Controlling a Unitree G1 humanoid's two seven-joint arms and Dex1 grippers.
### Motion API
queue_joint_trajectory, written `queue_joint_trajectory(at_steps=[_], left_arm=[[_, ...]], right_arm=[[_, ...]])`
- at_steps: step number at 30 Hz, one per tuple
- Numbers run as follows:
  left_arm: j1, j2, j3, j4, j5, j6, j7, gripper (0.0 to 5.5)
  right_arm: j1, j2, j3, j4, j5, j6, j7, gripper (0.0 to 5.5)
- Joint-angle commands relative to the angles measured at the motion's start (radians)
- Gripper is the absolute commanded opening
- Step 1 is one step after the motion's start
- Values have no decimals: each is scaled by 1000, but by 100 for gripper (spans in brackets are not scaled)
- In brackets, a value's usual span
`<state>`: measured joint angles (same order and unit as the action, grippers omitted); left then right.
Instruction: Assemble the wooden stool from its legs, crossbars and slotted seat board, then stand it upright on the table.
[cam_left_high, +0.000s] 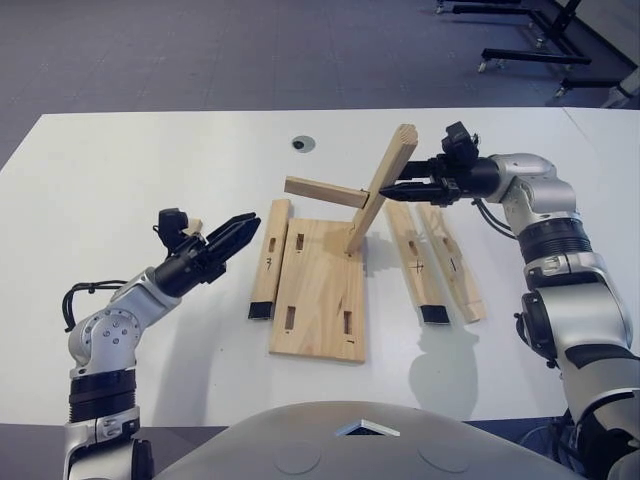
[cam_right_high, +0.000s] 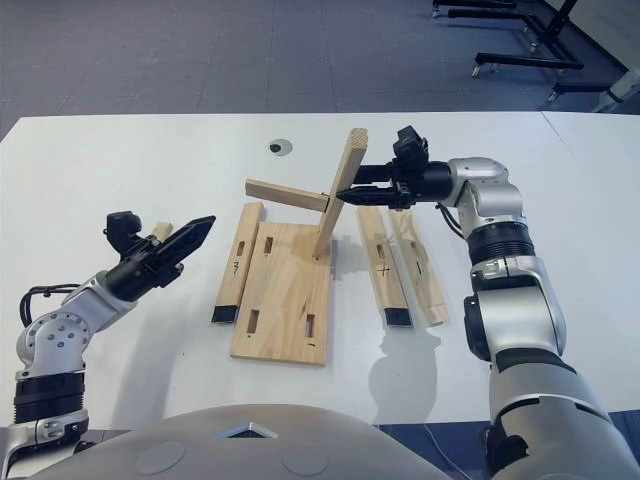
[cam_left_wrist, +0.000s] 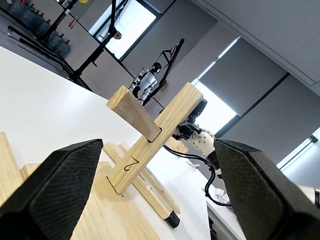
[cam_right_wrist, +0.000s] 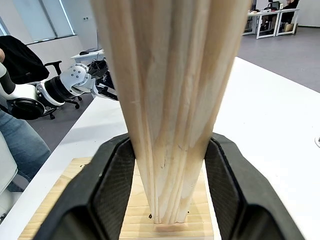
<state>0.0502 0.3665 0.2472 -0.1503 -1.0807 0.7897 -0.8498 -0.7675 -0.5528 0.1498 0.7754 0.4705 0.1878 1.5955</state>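
Plainly, the weak spot is the leg (cam_left_high: 400, 145) propped on the seat board (cam_left_high: 315, 310). Its foot meets the board at the far right slot, and the leg stands upright, square to the board. I cannot tell whether the foot is seated in the slot at all. A crossbar (cam_left_high: 320, 192) passes through the leg about halfway up and sticks out to the left, its free end unsupported over the board.

The right gripper (cam_left_high: 392, 190) has its jaws around the leg just beside that joint, and they are opening to let go. Letting go now would likely leave leg and crossbar standing together, despite the overhanging bar. Pressing down if the leg were tilted could jam the foot askew in the slot. It could also push the board across the table (cam_left_high: 120, 180), since the board lies flat in the middle with nothing pinning it.

The left gripper (cam_left_high: 248, 228) hangs off the board's left side with its jaws spread wide on nothing, apart from the board. A loose leg (cam_left_high: 270, 258) lies along the board's left edge, and a sliding board would push it. Two more legs (cam_left_high: 412, 260) lie side by side just right of the board, where a falling leg could land.
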Motion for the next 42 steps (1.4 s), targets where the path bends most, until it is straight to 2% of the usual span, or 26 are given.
queue_joint_trajectory(at_steps=[1,10,14,17,21,24,27,29,33,36,38,42], left_arm=[[10,-15,-6,-19,19,-20,15,406],[15,-42,-6,-21,30,-48,20,406],[32,-50,4,-40,27,-56,28,406],[54,-42,38,-79,17,-71,46,406],[66,-45,89,-155,15,-107,111,406],[69,-60,111,-234,53,-161,199,406],[45,-61,132,-280,118,-224,298,406],[42,-65,130,-321,146,-249,350,406],[29,-94,128,-342,206,-304,458,406],[28,-118,112,-343,258,-336,525,406],[7,-134,125,-352,263,-359,568,406],[-21,-136,147,-352,272,-390,618,406]], right_arm=[[44,4,50,15,-117,-9,-22,242],[83,-18,-45,-103,-91,37,-9,393],[232,-108,-123,-291,-40,104,-14,460],[398,-160,-234,-454,27,160,-78,516],[551,-113,-411,-571,133,264,-294,521],[648,-6,-508,-667,184,317,-542,521],[728,75,-538,-822,76,312,-860,521],[736,70,-541,-876,14,356,-1007,521],[673,26,-574,-908,59,523,-1112,521],[593,-3,-610,-865,122,600,-1113,521],[572,-53,-585,-862,155,678,-1069,521],[571,-72,-546,-890,103,626,-1081,521]])
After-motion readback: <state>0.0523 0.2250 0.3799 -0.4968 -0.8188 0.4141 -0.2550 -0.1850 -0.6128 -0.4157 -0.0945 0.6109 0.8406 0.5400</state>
